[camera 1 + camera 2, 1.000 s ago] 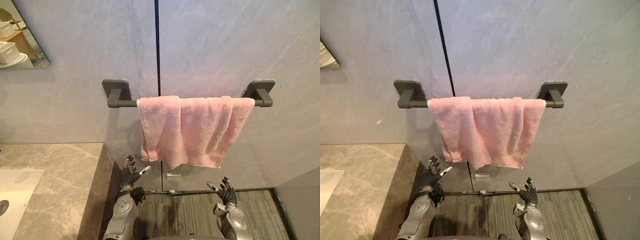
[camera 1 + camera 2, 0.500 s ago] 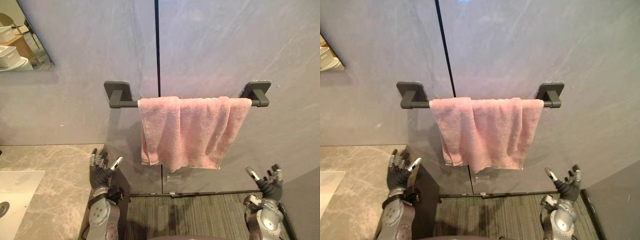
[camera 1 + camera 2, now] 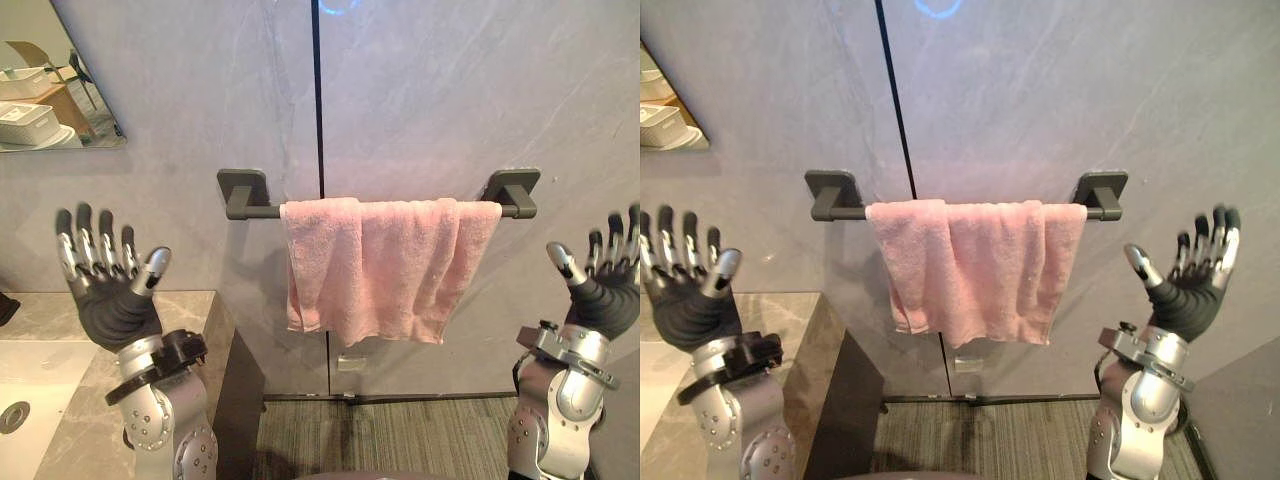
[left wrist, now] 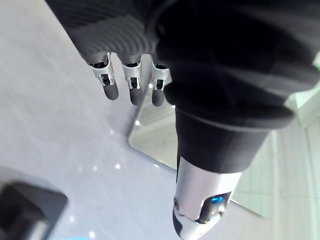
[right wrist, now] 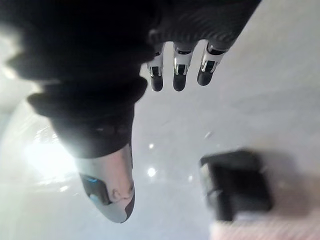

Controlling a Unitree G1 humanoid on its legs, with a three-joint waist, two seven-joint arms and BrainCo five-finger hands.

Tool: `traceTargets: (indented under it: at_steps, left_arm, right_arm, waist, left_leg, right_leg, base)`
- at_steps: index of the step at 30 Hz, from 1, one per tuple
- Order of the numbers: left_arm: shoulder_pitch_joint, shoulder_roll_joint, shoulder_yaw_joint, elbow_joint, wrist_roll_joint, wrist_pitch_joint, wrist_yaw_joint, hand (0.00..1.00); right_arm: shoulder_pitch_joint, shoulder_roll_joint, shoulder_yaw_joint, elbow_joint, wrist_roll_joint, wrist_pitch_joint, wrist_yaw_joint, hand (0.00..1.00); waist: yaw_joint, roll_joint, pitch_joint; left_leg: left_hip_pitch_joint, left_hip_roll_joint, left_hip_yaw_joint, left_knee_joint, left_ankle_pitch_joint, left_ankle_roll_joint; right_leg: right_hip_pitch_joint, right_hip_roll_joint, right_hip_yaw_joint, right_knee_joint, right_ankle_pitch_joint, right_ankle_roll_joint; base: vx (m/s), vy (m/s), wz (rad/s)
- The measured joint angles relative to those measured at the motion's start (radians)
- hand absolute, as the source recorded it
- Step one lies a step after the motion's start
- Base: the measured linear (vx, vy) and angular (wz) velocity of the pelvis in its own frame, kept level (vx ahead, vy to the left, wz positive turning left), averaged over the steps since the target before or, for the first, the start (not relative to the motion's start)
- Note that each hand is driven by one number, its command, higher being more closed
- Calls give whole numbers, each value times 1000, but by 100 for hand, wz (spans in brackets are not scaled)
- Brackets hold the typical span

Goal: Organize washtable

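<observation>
Pink towel (image 3: 385, 268) draped over rail (image 3: 262, 210)

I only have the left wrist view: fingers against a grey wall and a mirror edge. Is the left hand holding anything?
Observer: No. The left hand is open and empty, fingers pointing up, by the marble counter.
Operator: Where is the towel?
Observer: The pink towel is draped over the dark wall bar, between the two hands and touched by neither.
Operator: And the right hand?
Observer: The right hand is open too, fingers up, out past the bar's right end, holding nothing.
</observation>
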Motion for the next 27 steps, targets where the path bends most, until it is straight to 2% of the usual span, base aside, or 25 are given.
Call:
traceTargets:
  at_steps: [2,5,7,9,11,17,27]
  left_arm:
    - [-20,27,-103,-22,-62,-16,-74,0]
    - [-46,56,-237,-21,-124,-14,-166,0]
    - [-48,67,-294,-18,-136,-13,-206,0]
    - [-51,85,-375,11,-131,-5,-245,0]
    - [-52,88,-421,45,-130,6,-260,0]
    - [-52,130,-513,161,-109,54,-298,0]
    - [-52,151,-538,283,-72,85,-308,0]
  right_arm:
    - [-22,-40,109,-26,40,-10,76,0]
    - [-29,-58,227,-25,103,-10,168,0]
    - [-29,-63,290,-25,125,-9,208,0]
    - [-30,-100,364,-17,142,1,269,0]
    - [-30,-130,402,0,142,10,299,0]
    - [33,-210,449,108,120,55,341,0]
    - [142,-234,444,243,-31,96,337,0]
  waist:
    - [-2,4,-3]
    - [-2,11,-8]
    - [-2,15,-11]
    - [-2,18,-13]
    - [-2,18,-14]
    - [-1,17,-14]
    - [-5,17,-14]
  left_leg:
    - [4,-1,0,2,0,0]
    - [5,-2,0,2,1,1]
    - [6,-3,1,2,1,1]
    - [6,-3,0,2,1,1]
    - [6,-3,0,3,1,1]
    - [5,-3,-1,2,1,1]
    - [-7,-4,-10,2,2,3]
  right_leg:
    - [0,-1,0,8,0,0]
    - [-1,-2,0,12,0,0]
    - [-1,-2,0,12,0,0]
    - [-1,-2,0,12,0,0]
    - [-1,-1,0,12,1,0]
    - [0,-1,-1,11,1,0]
    - [-6,-2,-10,5,0,0]
  base:
    - [-86,-18,-3]
    - [-65,-16,-2]
    - [-52,-19,-1]
    - [-38,-24,0]
    - [-15,-12,0]
    - [-26,-20,0]
    - [-19,-10,2]
